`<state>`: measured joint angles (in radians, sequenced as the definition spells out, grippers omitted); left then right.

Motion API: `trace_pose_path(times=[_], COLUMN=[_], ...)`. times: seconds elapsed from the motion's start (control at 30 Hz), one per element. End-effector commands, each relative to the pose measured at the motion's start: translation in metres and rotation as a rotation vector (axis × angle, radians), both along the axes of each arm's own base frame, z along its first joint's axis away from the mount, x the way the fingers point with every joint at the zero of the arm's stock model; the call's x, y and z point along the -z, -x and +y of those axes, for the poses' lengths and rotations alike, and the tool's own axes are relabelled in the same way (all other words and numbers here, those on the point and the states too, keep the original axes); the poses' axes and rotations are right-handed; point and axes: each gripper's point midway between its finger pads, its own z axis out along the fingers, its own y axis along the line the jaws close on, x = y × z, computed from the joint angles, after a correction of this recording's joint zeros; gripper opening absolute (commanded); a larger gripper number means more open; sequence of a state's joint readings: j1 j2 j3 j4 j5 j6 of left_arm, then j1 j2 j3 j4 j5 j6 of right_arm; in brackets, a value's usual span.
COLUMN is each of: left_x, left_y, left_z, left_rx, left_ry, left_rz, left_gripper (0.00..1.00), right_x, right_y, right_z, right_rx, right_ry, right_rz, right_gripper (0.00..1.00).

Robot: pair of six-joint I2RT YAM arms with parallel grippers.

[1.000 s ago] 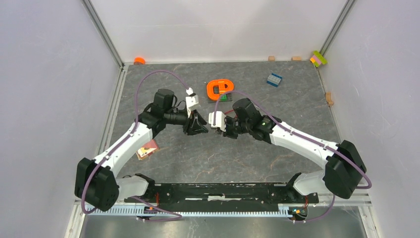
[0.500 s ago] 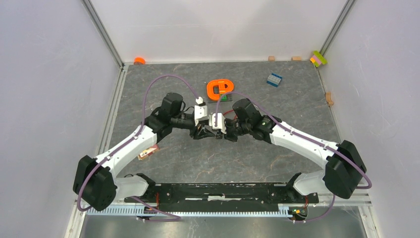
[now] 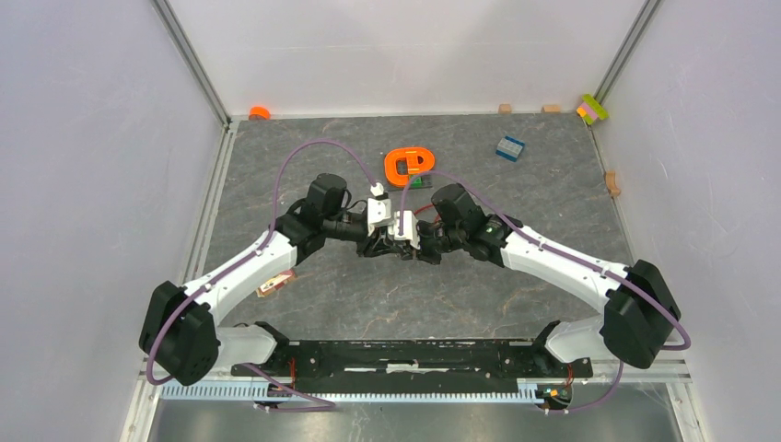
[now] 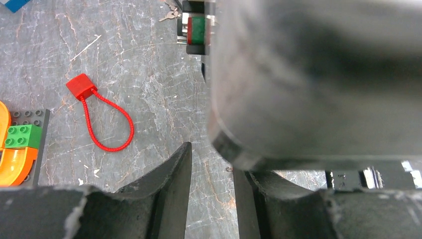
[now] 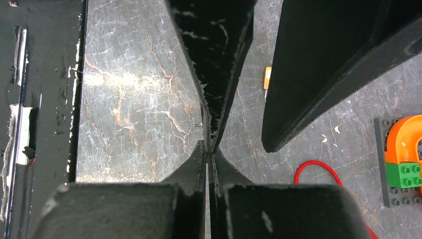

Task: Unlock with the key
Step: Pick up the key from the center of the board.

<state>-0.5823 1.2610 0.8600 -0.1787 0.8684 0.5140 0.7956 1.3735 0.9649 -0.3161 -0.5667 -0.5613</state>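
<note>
Status: the lock is not yet opened. The red padlock (image 4: 82, 87) lies on the desk toward the far edge, just beside the brick toy (image 4: 20, 144). Its cable loop appears closed into the body, and neither arm touches it. What look like small metal keys (image 4: 169, 14) lie on the desk apart from it. No key is seen in the lock.

Both wrists are held close together over the middle of the desk. The left fingers (image 4: 171, 184) are parted, bare desk shows between them, and nothing is grasped. The right fingers (image 5: 191, 169) are clenched tip to tip. Whether something thin is pinched there cannot be told.

Judged remaining: the key is to be taken up, inserted and turned, which is nearly the whole task.

Count:
- padlock: 1
- key cluster: 1, number of keys not resolvable
- brick toy: 1
- blue brick (image 3: 509, 146): 1
- tan blocks (image 3: 505, 109): 3, two at the far edge and one at the right edge
- multicolour brick stack (image 3: 593, 109): 1, far right corner
- orange piece (image 3: 260, 112): 1, far left corner
</note>
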Motion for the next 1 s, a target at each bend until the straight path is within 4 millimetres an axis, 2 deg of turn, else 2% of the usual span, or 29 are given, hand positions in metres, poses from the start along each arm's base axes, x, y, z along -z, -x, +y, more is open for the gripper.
trace_pose_path(times=[0.0,0.17,0.3,0.57,0.9,0.97], left_x=[-0.009,-0.010,-0.007,0.000,0.007,0.009], left_y=[0.004,0.008,0.010,0.007,0.008,0.008], left_z=[0.000,0.001,0.001,-0.001,-0.001,-0.001], left_rx=[0.020,0.027,0.032,0.034,0.041,0.041], left_ry=[0.012,0.019,0.017,0.004,-0.010,-0.015], left_rz=[-0.037,-0.023,-0.016,0.010,0.031,0.034], left_gripper=[0.43,0.49,0.50,0.35,0.31,0.27], right_x=[-0.016,-0.010,-0.009,-0.015,-0.016,-0.016], right_y=[-0.012,-0.013,-0.013,-0.013,-0.014,-0.014], right_z=[0.007,0.004,0.004,0.005,0.004,0.004], right_rx=[0.023,0.032,0.035,0.032,0.039,0.037], right_ry=[-0.038,-0.021,-0.021,-0.032,-0.031,-0.033], right_rz=[-0.039,-0.042,-0.044,-0.049,-0.057,-0.056], right_gripper=[0.00,0.00,0.00,0.00,0.00,0.00])
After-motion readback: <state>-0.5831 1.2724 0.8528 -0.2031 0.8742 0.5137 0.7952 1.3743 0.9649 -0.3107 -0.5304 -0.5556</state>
